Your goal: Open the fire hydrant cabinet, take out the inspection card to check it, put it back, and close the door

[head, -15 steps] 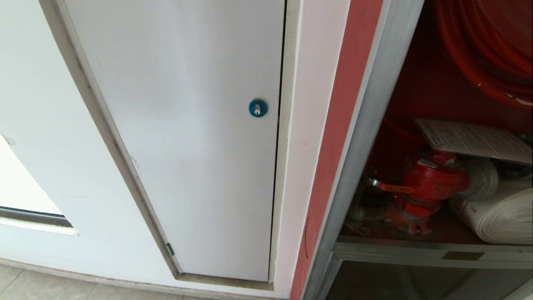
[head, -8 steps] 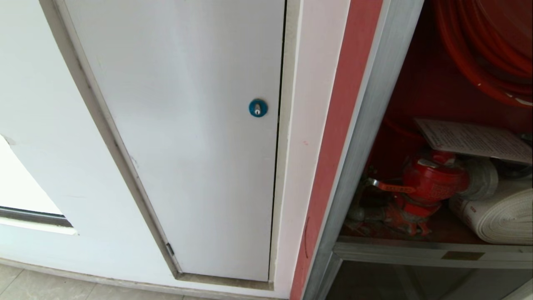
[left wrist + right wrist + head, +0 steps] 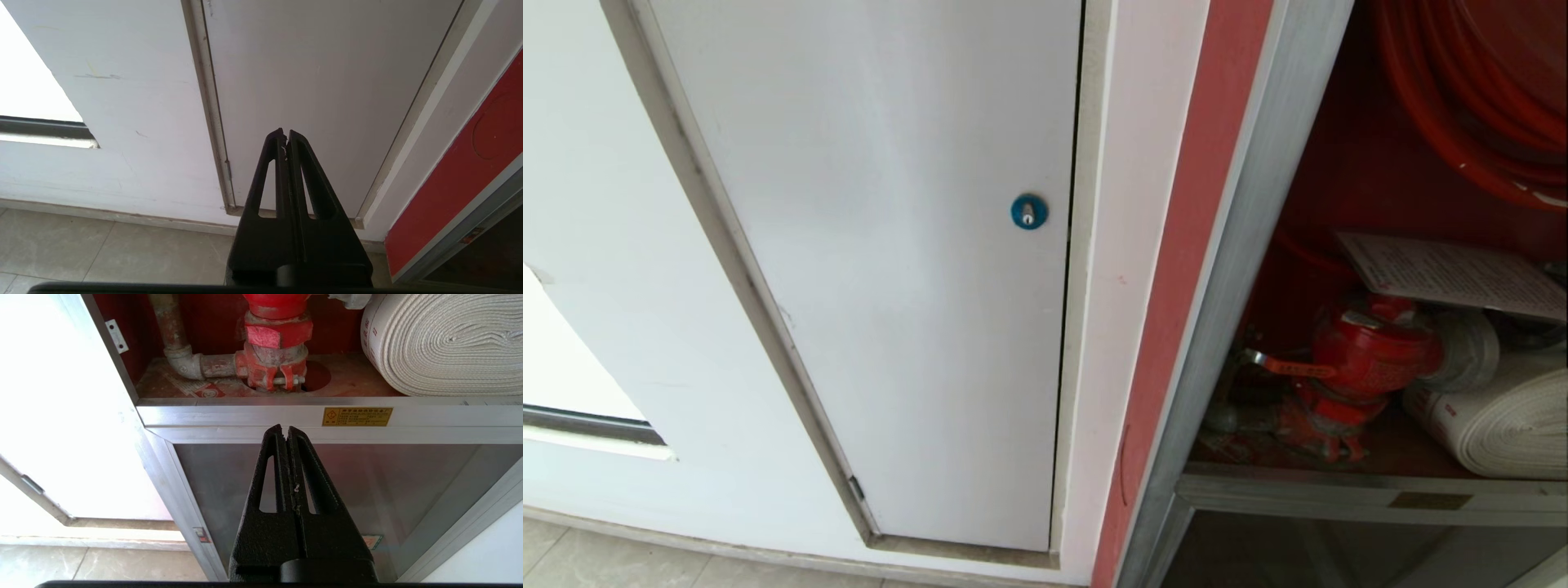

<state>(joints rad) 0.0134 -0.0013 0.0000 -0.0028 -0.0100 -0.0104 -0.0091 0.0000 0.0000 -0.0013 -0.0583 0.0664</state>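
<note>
Cabinet space fills the right edge of the head view: the fire hydrant cabinet [image 3: 1250,245] stands open, its silver frame bordering a red interior. On its shelf [image 3: 1339,490] sit a red hydrant valve [image 3: 1372,359] and, toward the right edge, a white rolled hose [image 3: 1503,425]; a red hose reel [image 3: 1462,98] hangs above. The inspection card [image 3: 1454,273] lies tilted on top of the valve and hose. To the left is a plain white panel door [image 3: 890,286] with a round blue lock [image 3: 1029,211]. The left end effector [image 3: 285,136] faces that panel's lower part, fingers pressed together, holding nothing. The right end effector [image 3: 285,433] points at the frame rail just below the shelf, likewise pressed together and empty.
</note>
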